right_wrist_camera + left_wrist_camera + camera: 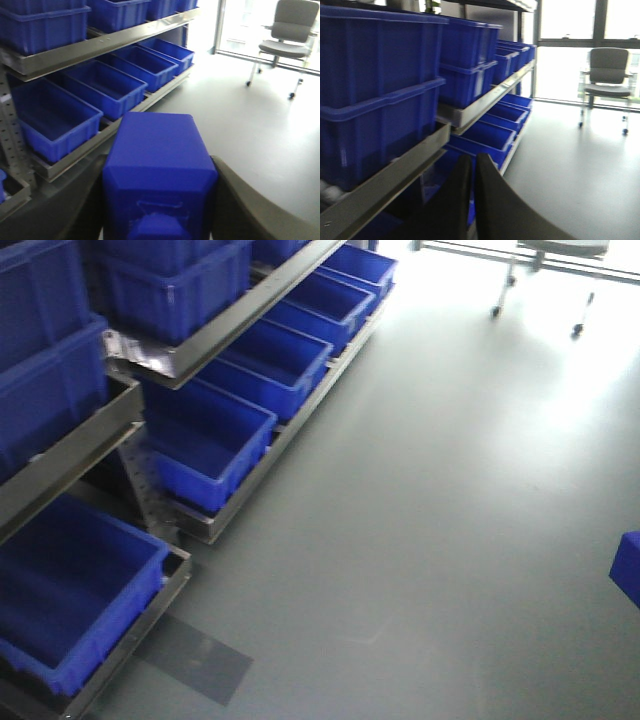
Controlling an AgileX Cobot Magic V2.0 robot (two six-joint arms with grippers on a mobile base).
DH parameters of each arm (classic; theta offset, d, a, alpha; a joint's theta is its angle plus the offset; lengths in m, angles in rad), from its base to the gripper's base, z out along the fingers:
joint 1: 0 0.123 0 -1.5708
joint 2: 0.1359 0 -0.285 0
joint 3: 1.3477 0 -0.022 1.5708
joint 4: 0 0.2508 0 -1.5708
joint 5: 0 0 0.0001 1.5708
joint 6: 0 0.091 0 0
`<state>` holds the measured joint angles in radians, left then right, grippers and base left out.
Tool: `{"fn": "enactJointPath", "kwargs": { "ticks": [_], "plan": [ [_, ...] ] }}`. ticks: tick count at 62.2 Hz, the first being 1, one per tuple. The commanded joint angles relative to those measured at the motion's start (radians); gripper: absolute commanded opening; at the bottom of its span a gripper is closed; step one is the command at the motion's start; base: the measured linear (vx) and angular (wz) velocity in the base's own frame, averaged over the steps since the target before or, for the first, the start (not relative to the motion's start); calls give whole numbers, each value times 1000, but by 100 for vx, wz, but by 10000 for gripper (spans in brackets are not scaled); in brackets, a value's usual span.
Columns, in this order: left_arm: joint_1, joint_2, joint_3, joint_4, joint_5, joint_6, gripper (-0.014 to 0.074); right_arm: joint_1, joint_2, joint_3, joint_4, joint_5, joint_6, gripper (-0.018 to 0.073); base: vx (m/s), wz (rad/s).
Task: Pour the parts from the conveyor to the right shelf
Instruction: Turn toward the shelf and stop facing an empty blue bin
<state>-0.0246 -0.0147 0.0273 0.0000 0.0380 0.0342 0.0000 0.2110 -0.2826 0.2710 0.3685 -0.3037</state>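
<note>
My right gripper (159, 167) is shut on a blue plastic box (157, 145), held between its dark fingers (227, 185) with the box's underside facing the camera. A blue corner, probably of that box, shows at the right edge of the front view (628, 568). The parts inside are hidden. The metal shelf (225, 328) with rows of blue bins (215, 445) stands at the left; it also shows in the right wrist view (100, 45). My left gripper (472, 159) is shut and empty, beside the shelf rail (390, 182). The conveyor is out of view.
Grey floor (430, 500) spreads to the right of the shelf. A wheeled office chair (290, 30) stands at the far end by bright windows; it also shows in the left wrist view (607, 75). Stacked blue bins (380, 85) fill the upper shelf level.
</note>
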Motion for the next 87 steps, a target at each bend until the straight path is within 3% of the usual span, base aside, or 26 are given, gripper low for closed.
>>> {"fn": "enactJointPath", "kwargs": {
  "ticks": [1, 63, 87],
  "plan": [
    [-1, -11, 30, 0, -72, -9, -6, -4, 9, -28, 5, -77, -5, -5, 32, 104],
    [-1, -11, 30, 0, -72, -9, -6, -4, 9, -28, 5, -77, -5, -5, 17, 90],
    [-1, -11, 30, 0, -72, -9, -6, -4, 9, -28, 5, -77, -5, -5, 5, 37]
  ]
}}
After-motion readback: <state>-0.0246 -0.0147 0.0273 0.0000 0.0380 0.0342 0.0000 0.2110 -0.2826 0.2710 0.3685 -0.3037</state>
